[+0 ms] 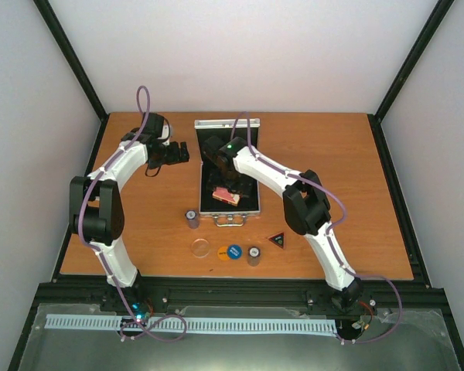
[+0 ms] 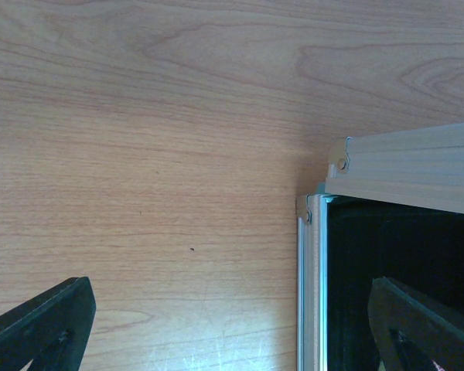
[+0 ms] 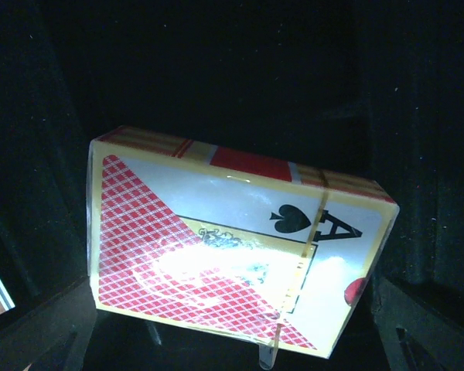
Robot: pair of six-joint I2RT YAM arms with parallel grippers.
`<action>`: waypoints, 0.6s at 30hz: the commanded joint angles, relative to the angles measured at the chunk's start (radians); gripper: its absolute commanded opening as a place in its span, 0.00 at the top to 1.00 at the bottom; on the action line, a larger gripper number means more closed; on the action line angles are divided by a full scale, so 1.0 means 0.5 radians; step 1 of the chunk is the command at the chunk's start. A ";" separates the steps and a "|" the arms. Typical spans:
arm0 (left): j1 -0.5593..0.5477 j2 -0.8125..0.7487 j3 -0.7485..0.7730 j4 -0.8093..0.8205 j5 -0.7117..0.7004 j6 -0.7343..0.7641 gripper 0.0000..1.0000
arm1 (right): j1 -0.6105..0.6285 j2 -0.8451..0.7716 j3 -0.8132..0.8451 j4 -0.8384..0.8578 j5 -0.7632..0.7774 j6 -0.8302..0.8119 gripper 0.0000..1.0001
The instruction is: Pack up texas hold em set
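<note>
Wooden table [image 1: 332, 193], silver case [image 2: 402, 166] holding red deck [image 3: 240, 247], left hand [image 2: 228, 313] spread, right hand [image 3: 228, 328] spread

Bare table [image 2: 139, 193] lies between the left fingers [image 2: 39, 325]; the case [image 2: 309, 294] wall stands by one. The deck [image 3: 240, 263] seemingly crowds the right fingers [image 3: 39, 332].

wooden table [image 1: 332, 170], white walls [image 1: 240, 54], black frame posts [image 1: 69, 58].
</note>
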 commanded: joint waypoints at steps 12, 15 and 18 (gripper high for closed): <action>-0.010 -0.024 -0.005 0.039 0.003 0.052 0.00 | -0.019 0.094 0.042 0.033 -0.139 0.024 0.00; -0.010 -0.026 -0.011 0.043 -0.002 0.050 0.00 | -0.019 0.028 -0.019 0.087 -0.159 -0.097 0.00; -0.010 -0.017 -0.005 0.046 0.003 0.047 0.00 | -0.019 -0.110 -0.155 0.176 -0.101 -0.219 0.00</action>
